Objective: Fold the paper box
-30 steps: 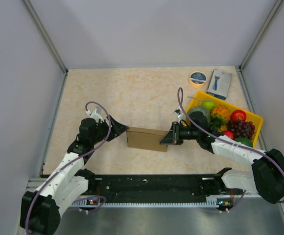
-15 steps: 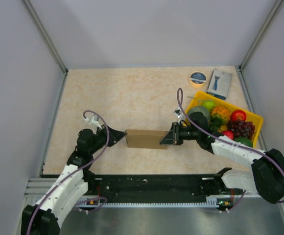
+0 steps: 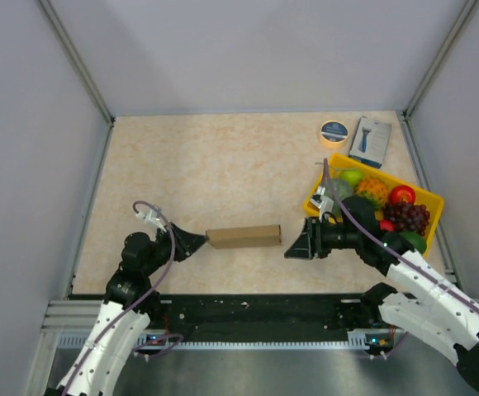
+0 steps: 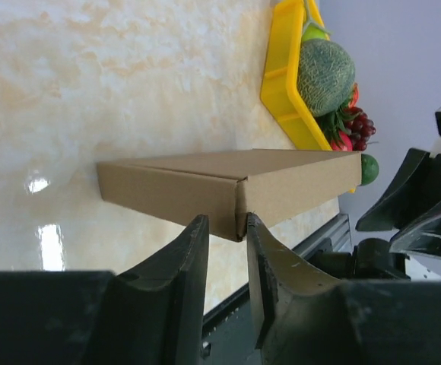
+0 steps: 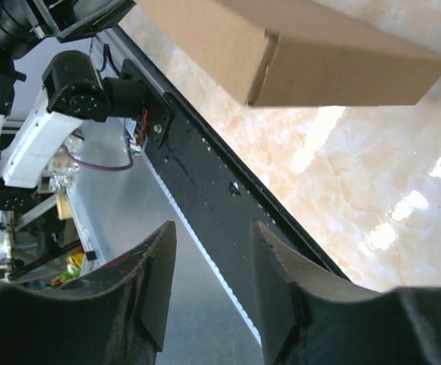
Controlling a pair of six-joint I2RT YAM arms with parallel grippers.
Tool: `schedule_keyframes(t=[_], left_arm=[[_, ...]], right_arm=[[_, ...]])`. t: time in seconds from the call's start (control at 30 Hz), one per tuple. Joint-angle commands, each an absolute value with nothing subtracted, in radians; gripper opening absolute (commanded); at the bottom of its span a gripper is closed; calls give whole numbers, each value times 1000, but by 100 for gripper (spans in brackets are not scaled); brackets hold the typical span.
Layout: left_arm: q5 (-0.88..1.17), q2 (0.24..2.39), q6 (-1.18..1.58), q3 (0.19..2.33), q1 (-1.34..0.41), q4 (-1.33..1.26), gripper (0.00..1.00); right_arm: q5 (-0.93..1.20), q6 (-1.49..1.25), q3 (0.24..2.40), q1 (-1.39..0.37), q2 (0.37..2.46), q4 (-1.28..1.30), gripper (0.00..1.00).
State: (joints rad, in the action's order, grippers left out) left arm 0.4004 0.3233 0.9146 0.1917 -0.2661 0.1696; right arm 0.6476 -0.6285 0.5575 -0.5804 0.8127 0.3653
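Note:
The paper box (image 3: 244,237) is a closed brown carton held up off the table near its front edge, long side left to right. My left gripper (image 3: 200,241) is at its left end. In the left wrist view the left gripper (image 4: 226,222) is shut on the box (image 4: 205,182), pinching its near corner between the fingertips. My right gripper (image 3: 291,247) stands just off the box's right end, apart from it. The right wrist view shows the right gripper (image 5: 211,228) open with nothing between its fingers, and the box (image 5: 319,61) ahead of them.
A yellow tray (image 3: 434,200) of fruit stands at the right, close behind the right arm. A tape roll (image 3: 334,132) and a blue-and-white retail box (image 3: 370,140) lie at the back right. The black rail (image 3: 256,309) runs along the near edge.
The right gripper has opened and drawn back to the right, off the box's end. The left gripper has closed on the box's left end and pulled back, and the box has shifted slightly nearer.

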Motion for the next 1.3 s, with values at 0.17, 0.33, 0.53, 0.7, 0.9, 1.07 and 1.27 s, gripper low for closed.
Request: schedule_keyframes(t=[0.17, 0.33, 0.53, 0.7, 0.9, 1.07, 1.27], left_arm=[[456, 198, 761, 443, -261, 685, 63], [532, 323, 660, 604, -261, 712, 91], [549, 474, 600, 589, -261, 655, 91], [557, 534, 597, 589, -261, 614, 87], [514, 537, 604, 617, -261, 620, 84], [506, 540, 575, 637, -262, 647, 79], [396, 569, 555, 653, -307, 663, 81]], right_arm=[[577, -592, 629, -589, 839, 495, 57], [538, -644, 597, -592, 894, 489, 66], [540, -834, 456, -681, 946, 287, 66], [460, -917, 385, -732, 1037, 135, 61], [437, -956, 409, -749, 1267, -144, 41], [500, -921, 799, -755, 1586, -233, 36], [517, -680, 1543, -718, 2000, 200, 44]])
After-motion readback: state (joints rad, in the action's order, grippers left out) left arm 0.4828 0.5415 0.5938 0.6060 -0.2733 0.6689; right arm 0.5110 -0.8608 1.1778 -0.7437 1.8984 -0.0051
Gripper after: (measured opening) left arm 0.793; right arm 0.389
